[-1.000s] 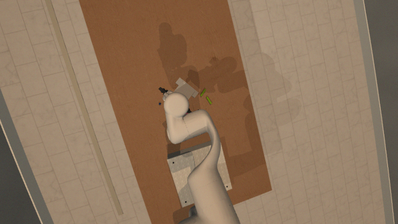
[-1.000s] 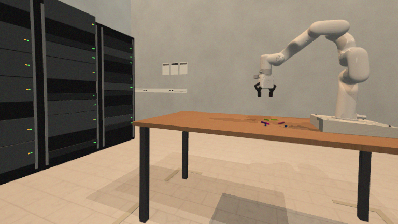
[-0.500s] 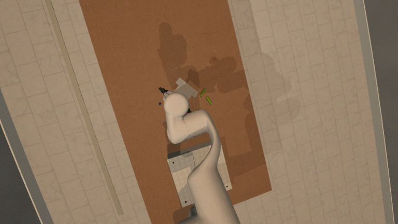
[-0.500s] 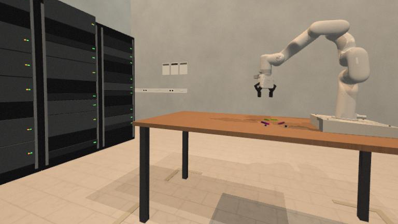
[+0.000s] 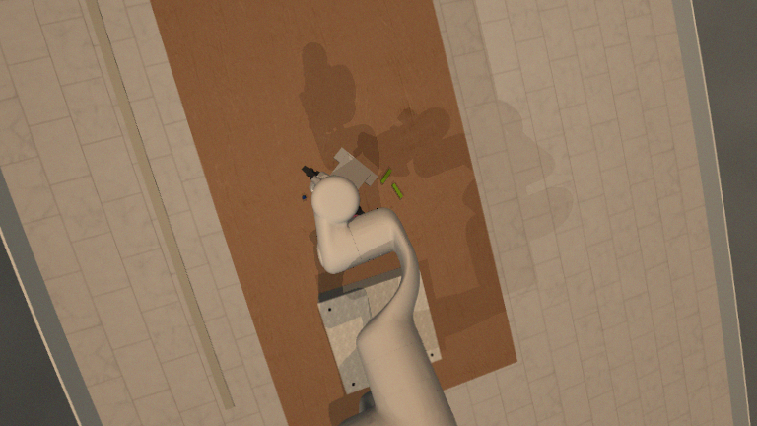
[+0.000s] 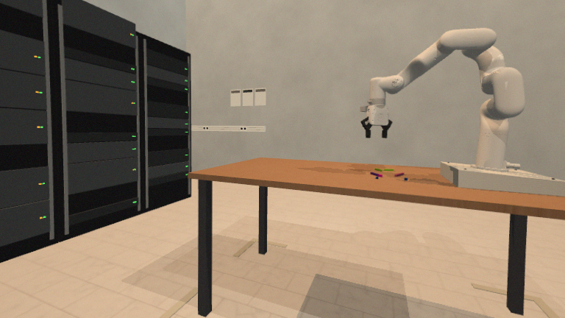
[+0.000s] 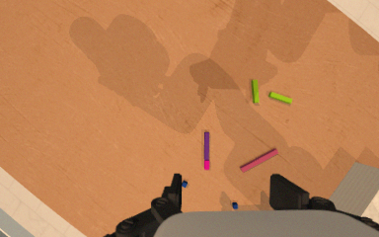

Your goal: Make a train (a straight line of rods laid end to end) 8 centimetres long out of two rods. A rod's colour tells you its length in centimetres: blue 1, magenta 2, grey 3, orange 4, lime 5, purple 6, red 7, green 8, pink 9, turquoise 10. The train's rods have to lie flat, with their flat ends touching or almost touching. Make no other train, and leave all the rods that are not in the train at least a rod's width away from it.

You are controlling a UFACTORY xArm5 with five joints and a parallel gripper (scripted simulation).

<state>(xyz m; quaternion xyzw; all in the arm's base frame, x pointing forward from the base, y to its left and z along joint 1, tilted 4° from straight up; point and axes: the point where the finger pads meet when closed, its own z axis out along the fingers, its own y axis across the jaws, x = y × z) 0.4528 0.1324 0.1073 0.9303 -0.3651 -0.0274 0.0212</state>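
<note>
A purple rod [image 7: 206,145] [image 6: 374,174] and a magenta rod [image 7: 207,165] [image 6: 380,175] lie flat in one straight line, end to end, with no gap that I can see. A pink rod [image 7: 260,160] [image 6: 399,174] lies slanted, apart to their right in the wrist view. A blue rod [image 7: 185,184] [image 6: 377,177] lies a short way from the magenta end. My gripper [image 6: 376,136] [image 7: 225,189] is open and empty, high above the table. In the top view the arm hides the purple and magenta rods.
Another blue rod [image 7: 235,205] [image 6: 405,179] lies below the pink rod in the wrist view. Two lime rods [image 7: 256,91] [image 7: 280,98] lie close together, apart from the others. The grey base plate [image 5: 341,343] stands at the arm's foot on the table [image 5: 250,35].
</note>
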